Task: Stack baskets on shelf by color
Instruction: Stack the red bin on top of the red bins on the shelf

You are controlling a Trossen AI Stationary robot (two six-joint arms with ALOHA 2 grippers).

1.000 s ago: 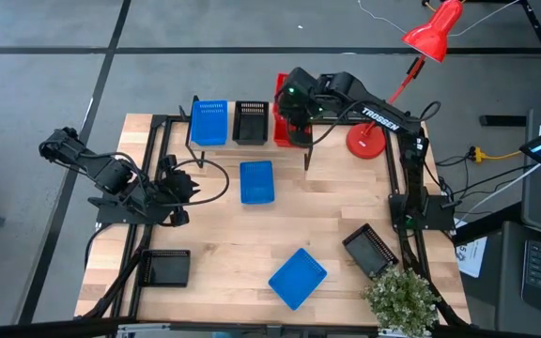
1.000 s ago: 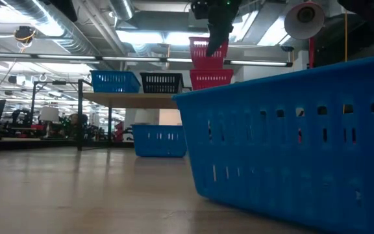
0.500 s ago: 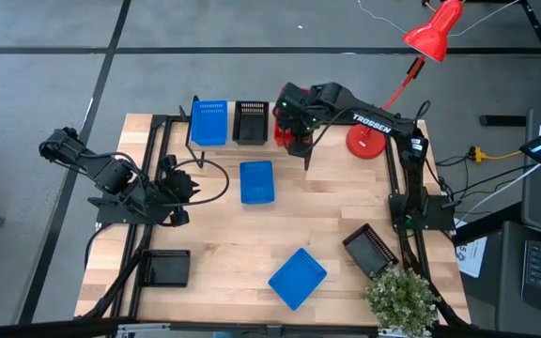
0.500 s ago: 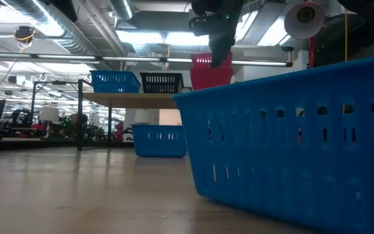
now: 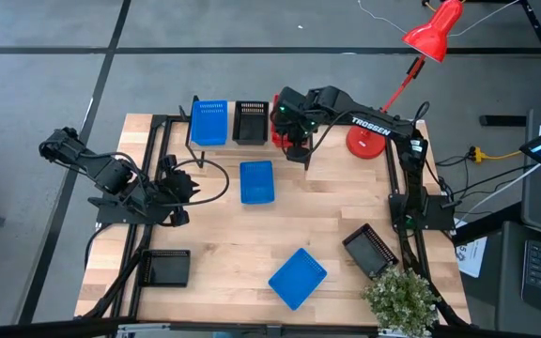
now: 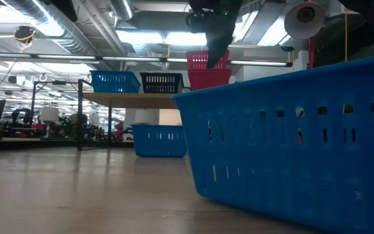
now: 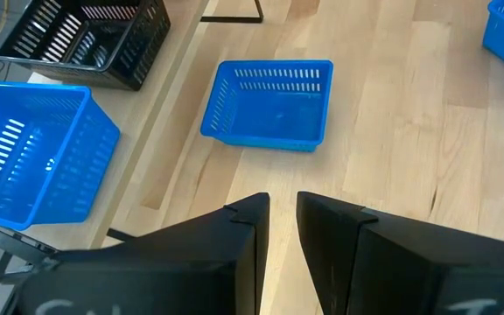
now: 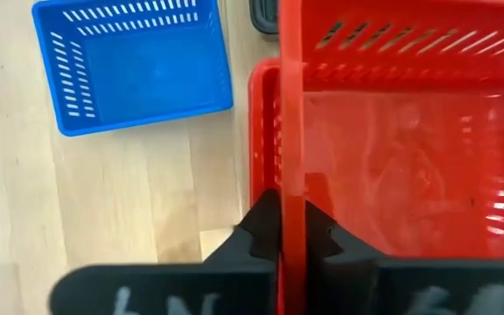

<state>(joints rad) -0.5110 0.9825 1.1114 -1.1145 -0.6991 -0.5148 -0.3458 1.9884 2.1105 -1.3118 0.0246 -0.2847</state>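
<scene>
On the shelf [image 6: 128, 96] at the table's far edge a blue basket [image 5: 208, 122], a black basket [image 5: 251, 121] and a red stack [image 6: 209, 78] stand side by side. My right gripper [image 8: 291, 219] is above the red stack, shut on the top red basket [image 6: 206, 61], which sits slightly tilted in the basket below. My left gripper [image 7: 283, 219] waits near the table's left edge with a narrow gap between its fingers and touches nothing. Two blue baskets [image 5: 256, 181] [image 5: 297, 277] and two black ones [image 5: 167, 268] [image 5: 371, 249] rest on the tabletop. My right gripper pinches the top red basket by one side wall, at its upper rim [image 8: 292, 175]. One finger is inside the basket and one outside. The fingers come from above, pointing down. The basket sits in the red basket below [image 8: 262, 131], a little tilted.
A red desk lamp's base [image 5: 365, 141] stands right of the shelf, and a potted plant [image 5: 400, 299] is at the table's near right corner. A black frame borders the table's left and right sides. Bare wood lies in the table's middle.
My right gripper has come down with the red basket and shifted a little toward the table's left. A second ago the basket hung tilted and clear above the red stack; now it sits nested in it. The gripper stays shut on it.
</scene>
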